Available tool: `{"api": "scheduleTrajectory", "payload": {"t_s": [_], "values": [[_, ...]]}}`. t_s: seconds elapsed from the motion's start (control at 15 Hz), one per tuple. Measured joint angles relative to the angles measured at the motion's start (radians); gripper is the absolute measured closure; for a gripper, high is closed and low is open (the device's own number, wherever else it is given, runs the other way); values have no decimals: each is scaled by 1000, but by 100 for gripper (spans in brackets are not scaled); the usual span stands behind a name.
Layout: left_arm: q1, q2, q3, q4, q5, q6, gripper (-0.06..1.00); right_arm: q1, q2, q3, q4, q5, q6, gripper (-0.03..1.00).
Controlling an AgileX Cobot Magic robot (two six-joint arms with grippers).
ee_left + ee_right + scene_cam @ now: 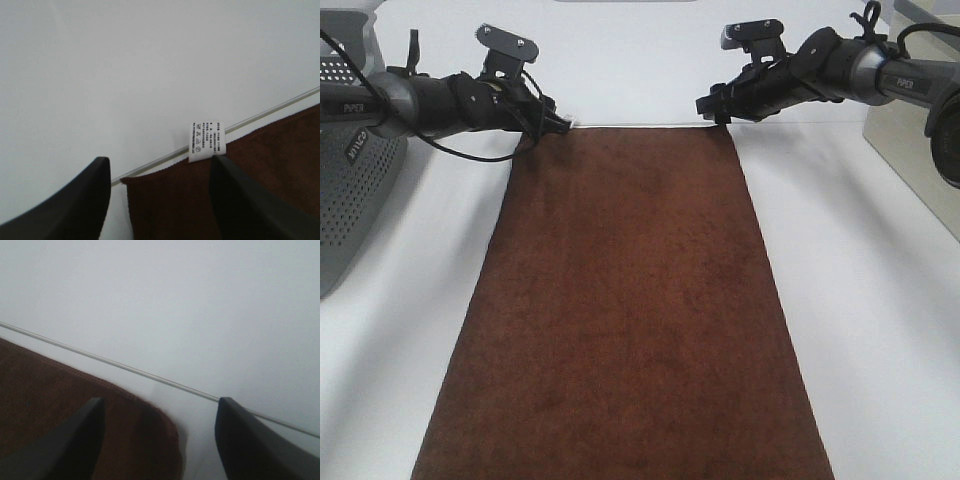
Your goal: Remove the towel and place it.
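**A:** Report layout, left to right.

**B:** Far left: grey perforated basket (350,190), well apart from the work. Next: left hand (560,122) at the far-left corner of the towel (630,320). Centre: towel spread flat on the counter (880,330), long axis running from the near edge away to the far edge, far-left corner square, far-right rounded. Right: right hand (710,105) at the far-right corner.

**A:** State of left hand?

**B:** Spread apart, gripping nothing. In the wrist view, left hand (157,175) straddles the corner: one finger over the brown pile (170,205), the other over bare counter. White tag (207,141) just beside the inner finger, on the short far edge.

**A:** State of right hand?

**B:** Likewise spread apart, empty. Right hand (160,410) brackets the rounded corner of the towel (50,400): one finger above cloth, the other above counter. Contact with the cloth: cannot tell.

**A:** Governing relation for the next move?

**B:** Short far edge spans hand to hand; each corner directly under its own hand, neither nearer than the other. Probably calls for opening both and drawing them away, leaving the towel laid flat. Risk, as a judgement: a snag on the way out skews or bunches the cloth.
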State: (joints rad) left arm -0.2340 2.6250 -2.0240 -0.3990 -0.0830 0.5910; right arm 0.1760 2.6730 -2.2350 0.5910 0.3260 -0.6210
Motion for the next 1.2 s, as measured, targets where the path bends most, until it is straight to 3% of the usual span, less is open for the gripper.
{"api": "scheduleTrajectory", "payload": {"t_s": [0.2,0.4,0.6,0.8,0.87,1.07,1.2], "values": [[0,1,0,0,-1,-9,39,-15,4,0,0,30,27,33],[0,-31,0,-4,83,-46,32,-18,-64,0,-15,189,71,30],[0,-170,0,4,304,-85,16,-18,-195,0,-88,343,203,19],[29,-365,0,78,630,-160,14,-18,-377,0,-337,551,370,17],[86,-485,0,179,812,-305,14,-36,-497,0,-493,665,497,17],[216,-605,0,311,983,-484,13,-86,-615,-2,-560,759,556,17],[306,-673,0,346,1093,-526,13,-108,-687,-2,-574,856,565,17]]}}
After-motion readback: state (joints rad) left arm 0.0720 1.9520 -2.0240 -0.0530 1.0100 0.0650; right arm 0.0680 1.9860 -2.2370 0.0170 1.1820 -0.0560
